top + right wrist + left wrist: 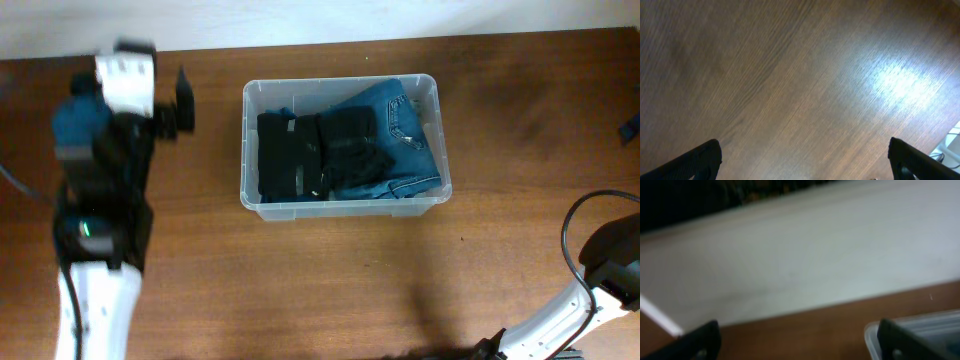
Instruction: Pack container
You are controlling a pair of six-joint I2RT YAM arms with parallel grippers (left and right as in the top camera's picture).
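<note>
The container holds blue jeans and what look like black garments. The left gripper, left of it, and the right gripper are both spread.

table: brown wood | jeans: blue, folded, touching black clothes | cable: black, right side

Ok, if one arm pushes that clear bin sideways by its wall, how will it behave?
The container would probably slide rather than tip: it sits low and wide on the smooth table. Its thin clear walls may flex a little. The folded jeans and black clothes inside likely add modest weight.
</note>
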